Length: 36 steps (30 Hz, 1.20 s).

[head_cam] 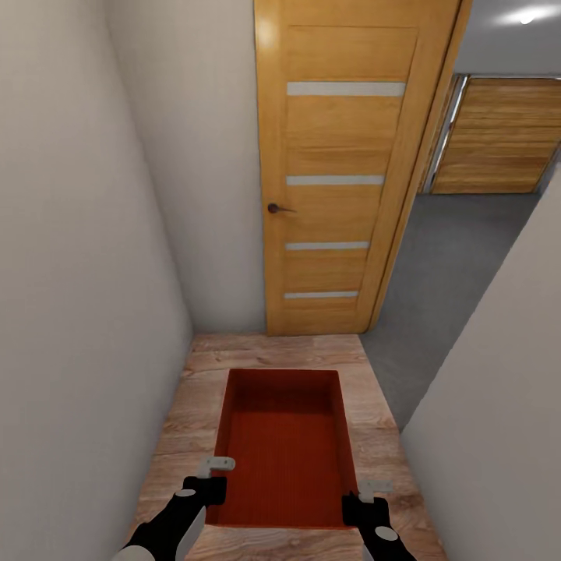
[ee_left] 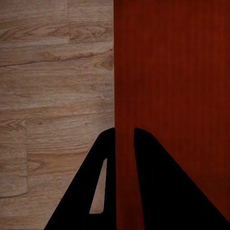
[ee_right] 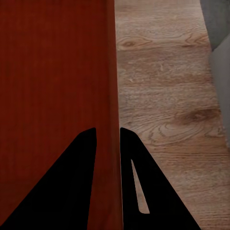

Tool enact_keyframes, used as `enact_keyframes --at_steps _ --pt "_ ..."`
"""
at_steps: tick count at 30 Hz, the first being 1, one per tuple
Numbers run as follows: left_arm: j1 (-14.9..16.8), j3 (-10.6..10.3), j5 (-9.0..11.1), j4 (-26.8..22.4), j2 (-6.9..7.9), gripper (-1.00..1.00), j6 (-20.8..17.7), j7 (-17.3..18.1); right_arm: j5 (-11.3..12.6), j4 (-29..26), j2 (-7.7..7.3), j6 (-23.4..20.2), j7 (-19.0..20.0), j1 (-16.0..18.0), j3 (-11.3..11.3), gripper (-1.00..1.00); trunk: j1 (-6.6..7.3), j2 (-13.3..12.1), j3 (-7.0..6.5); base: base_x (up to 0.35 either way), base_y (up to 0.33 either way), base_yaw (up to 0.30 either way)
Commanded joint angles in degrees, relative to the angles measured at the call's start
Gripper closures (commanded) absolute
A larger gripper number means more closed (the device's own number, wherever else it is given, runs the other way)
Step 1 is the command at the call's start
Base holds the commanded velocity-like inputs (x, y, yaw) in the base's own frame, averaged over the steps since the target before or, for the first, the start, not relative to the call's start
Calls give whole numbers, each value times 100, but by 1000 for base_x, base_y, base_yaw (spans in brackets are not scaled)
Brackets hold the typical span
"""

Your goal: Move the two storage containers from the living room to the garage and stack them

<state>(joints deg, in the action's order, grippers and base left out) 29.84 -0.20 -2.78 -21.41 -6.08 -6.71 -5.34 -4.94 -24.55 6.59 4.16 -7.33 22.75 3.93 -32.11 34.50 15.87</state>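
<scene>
Orange-red storage container (head_cam: 285, 444) level, open-top, ribbed bottom, over wood floor.

One storage container (head_cam: 287, 448) sits directly ahead of the robot, above the plank floor (head_cam: 265, 354). The left end effector (head_cam: 216, 466) clamps its left wall; the right end effector (head_cam: 374, 489) clamps its right wall. Walls stand close on both sides. A door (head_cam: 335, 171) stands ahead beyond the container. To the door's right, an opening leads onto a concrete floor (head_cam: 452, 265), with plank doors (head_cam: 499, 136) at its far end.
</scene>
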Motion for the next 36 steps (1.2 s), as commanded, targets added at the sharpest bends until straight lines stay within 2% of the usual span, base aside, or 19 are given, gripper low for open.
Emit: enact_keyframes --at_steps 1,36 --pt "4 -59 -3 -30 -51 100 -35 178 -16 21 9 -74 -76 2 55 100 -5 7 8 334 0 0" --pt "4 -59 -3 -30 -51 100 -32 177 -16 21 9 -75 -76 2 55 100 -5 7 8 332 0 0"
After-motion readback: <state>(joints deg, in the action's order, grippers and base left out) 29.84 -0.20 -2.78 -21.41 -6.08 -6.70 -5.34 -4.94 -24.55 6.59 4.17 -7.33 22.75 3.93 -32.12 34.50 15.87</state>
